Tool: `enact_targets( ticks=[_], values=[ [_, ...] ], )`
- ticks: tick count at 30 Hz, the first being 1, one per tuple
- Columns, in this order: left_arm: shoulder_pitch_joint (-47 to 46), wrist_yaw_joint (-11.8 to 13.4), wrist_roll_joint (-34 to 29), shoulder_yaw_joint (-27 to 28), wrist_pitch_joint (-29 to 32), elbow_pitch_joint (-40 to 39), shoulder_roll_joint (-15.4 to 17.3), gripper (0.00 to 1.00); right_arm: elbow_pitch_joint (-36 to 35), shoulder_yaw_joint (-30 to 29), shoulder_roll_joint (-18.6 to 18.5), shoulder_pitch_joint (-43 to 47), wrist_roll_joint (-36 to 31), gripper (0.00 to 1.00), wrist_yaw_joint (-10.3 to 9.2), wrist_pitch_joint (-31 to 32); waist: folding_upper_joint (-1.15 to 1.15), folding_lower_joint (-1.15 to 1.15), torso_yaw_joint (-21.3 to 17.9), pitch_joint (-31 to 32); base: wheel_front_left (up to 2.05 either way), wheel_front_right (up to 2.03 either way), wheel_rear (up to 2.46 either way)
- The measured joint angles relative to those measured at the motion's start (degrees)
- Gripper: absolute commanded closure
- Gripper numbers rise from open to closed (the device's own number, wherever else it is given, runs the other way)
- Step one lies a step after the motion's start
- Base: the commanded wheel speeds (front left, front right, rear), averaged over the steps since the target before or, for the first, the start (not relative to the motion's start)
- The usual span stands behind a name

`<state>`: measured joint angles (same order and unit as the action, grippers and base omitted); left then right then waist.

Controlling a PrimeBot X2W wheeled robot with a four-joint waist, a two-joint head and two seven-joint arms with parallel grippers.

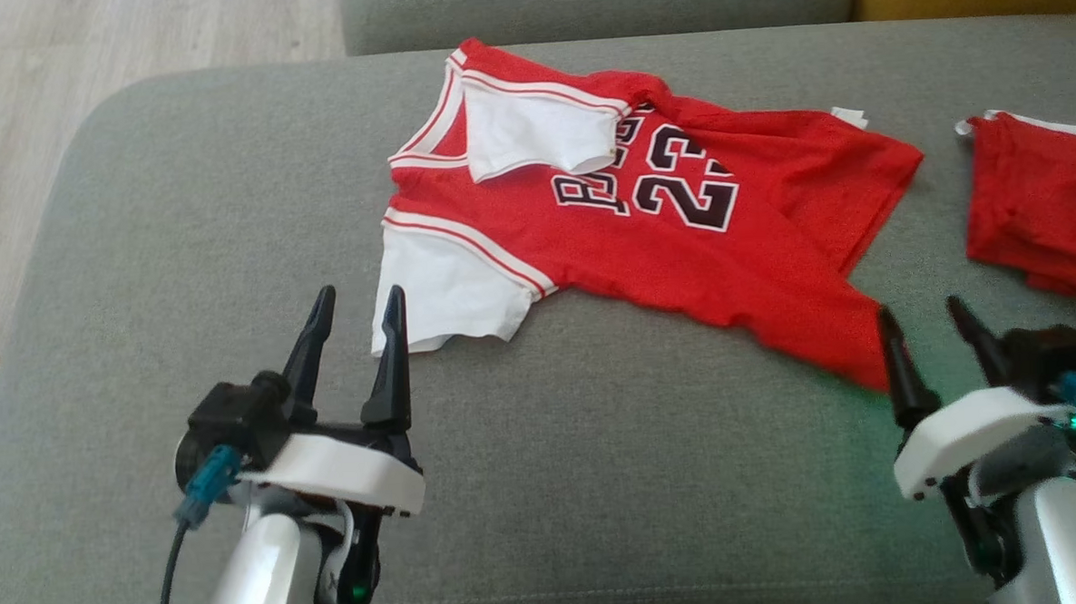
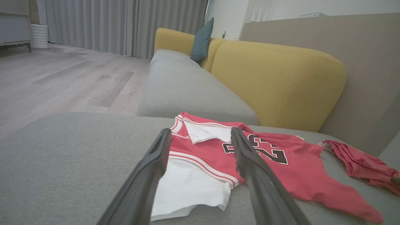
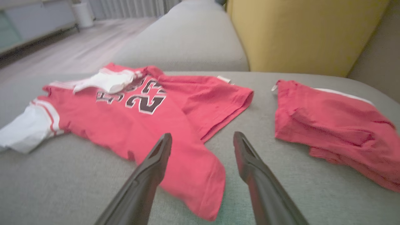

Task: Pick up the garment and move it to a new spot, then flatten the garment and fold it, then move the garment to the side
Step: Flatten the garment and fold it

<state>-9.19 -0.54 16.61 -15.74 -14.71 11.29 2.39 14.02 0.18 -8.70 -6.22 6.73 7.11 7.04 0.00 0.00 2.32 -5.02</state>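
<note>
Garment [image 1: 662, 242], a red numbered jersey with white sleeves: lying face up near the middle of the grey sofa cushion [image 1: 180, 218], roughly spread but not flat. Far sleeve [image 1: 531, 134] flipped over onto the chest, hiding part of the lettering; hem rumpled, its near corner [image 1: 854, 361] tapering to a point.

Left claw [image 1: 360, 294] wide open, gripping nothing, poised just beside the near white sleeve [image 1: 447, 288]. Right claw [image 1: 920, 308] likewise spread and empty, tips just beside that hem corner.

Probably posted one at each end of the near edge so as to pinch sleeve and hem together and draw the cloth taut. Flattening judged the step in hand; folding not yet begun.

Second red piece [image 1: 1042, 207] well apart at the right, likely kept out of the working space.
</note>
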Motion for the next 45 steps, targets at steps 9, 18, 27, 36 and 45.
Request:
enact_targets(
  ticks=[9,18,27,36,45],
  values=[
    [1.0,-0.5,-0.9,0.5,0.0,0.3,0.0,0.00,-9.3,-8.1,6.1,3.8,-2.4,0.00,0.00,-8.3,0.00,0.00,-2.6,0.4,0.00,0.00,0.00],
    [-0.9,0.4,-2.8,0.3,0.7,9.6,0.1,0.00,-9.6,-6.0,6.1,3.7,-0.1,0.00,0.00,-11.3,0.00,0.00,-5.0,-1.0,0.00,0.00,0.00],
    [-8.2,5.7,-4.4,2.3,4.3,23.0,2.4,0.00,-9.6,-5.6,6.1,3.4,1.0,0.00,0.00,-12.6,0.00,0.00,-7.7,-3.4,0.00,0.00,0.00],
    [-12.9,3.8,-4.3,2.8,9.2,32.8,4.3,0.00,-9.6,-4.9,6.1,3.2,1.3,0.00,0.00,-13.1,0.00,0.00,-9.2,-5.4,0.00,0.00,0.00],
    [-16.7,0.6,-3.7,1.3,13.1,36.4,4.7,1.00,-9.3,-5.4,6.1,2.1,1.3,0.00,0.00,-13.8,0.00,0.00,-9.5,-5.6,0.00,0.00,0.00]
  ],
)
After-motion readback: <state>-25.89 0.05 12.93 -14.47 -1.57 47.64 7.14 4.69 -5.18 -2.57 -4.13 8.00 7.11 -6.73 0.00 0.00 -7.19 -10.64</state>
